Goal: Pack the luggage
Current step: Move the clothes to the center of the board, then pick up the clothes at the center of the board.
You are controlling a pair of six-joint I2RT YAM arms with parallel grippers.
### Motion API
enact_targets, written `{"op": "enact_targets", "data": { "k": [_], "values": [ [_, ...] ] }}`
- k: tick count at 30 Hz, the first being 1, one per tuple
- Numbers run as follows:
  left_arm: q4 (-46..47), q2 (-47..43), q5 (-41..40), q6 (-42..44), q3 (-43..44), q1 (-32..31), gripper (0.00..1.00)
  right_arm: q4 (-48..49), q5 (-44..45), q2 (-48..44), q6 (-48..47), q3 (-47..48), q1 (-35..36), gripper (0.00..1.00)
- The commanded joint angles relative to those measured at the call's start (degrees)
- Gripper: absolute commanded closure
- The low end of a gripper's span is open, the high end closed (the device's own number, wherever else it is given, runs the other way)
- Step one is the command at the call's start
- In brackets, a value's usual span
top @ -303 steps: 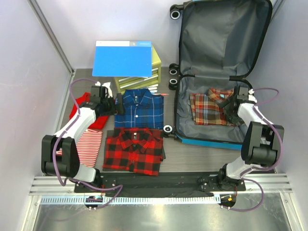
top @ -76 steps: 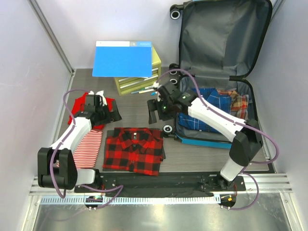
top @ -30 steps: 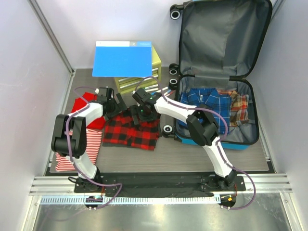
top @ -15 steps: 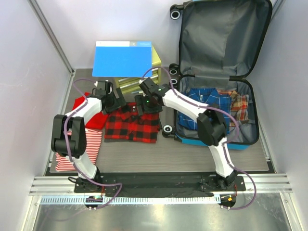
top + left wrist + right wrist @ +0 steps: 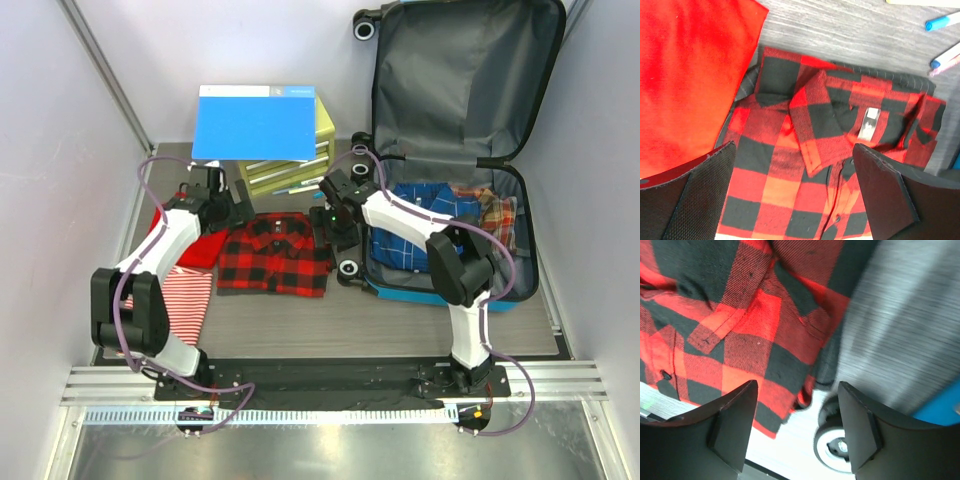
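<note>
Since half a second ago the right gripper (image 5: 333, 222) has been swinging off the collar of the plaid shirt (image 5: 275, 257) toward 3 o'clock, and the left gripper (image 5: 241, 203) has been easing slightly farther away. Since the shot two and a half seconds back, the shirt has been shifted farther from the arm bases.

A striped shirt (image 5: 178, 302) is lying nearest, at 8 o'clock on the desk (image 5: 400, 325). The red-and-black plaid shirt is lying just beyond it toward the middle, collar pointing to 12 o'clock. A red cloth (image 5: 192, 243) is lying at its 9 o'clock side, touching it.

The left gripper is hovering over the collar with its jaws spread wide, gripping nothing; the left wrist view is showing the collar between both fingers (image 5: 697, 197). The right gripper is hanging over the shirt's 3 o'clock edge, jaws apart and holding nothing, beside a black wheel (image 5: 837, 446) of the luggage (image 5: 455, 85).

The luggage is lying open at 2 o'clock on the desk, its lid leaning up against the far wall. A blue plaid shirt (image 5: 398, 252) is lying in its lower half, with an orange plaid shirt (image 5: 500, 222) at its 3 o'clock side.

Pens (image 5: 942, 22) are lying on the desk beyond the collar. At 11 o'clock a yellow-green drawer box (image 5: 325, 125) is standing, with a blue folder (image 5: 255, 122) resting on top.
</note>
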Motion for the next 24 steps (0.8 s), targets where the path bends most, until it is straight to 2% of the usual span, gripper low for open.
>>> {"op": "enact_targets", "data": {
  "k": [1,12,24],
  "values": [
    [-1.1,-4.9,0.3,3.1,-2.4,0.2,0.00,6.0,-5.2,0.9,0.9,-1.0,0.6,0.30],
    [-0.4,-8.2,2.3,3.1,-7.5,0.2,0.00,7.8,-6.4,3.6,1.0,-1.7,0.6,0.42],
    [-0.6,-9.0,1.8,3.1,-7.9,0.2,0.00,7.8,-4.0,3.7,0.7,-2.3,-0.1,0.41]
  ]
}}
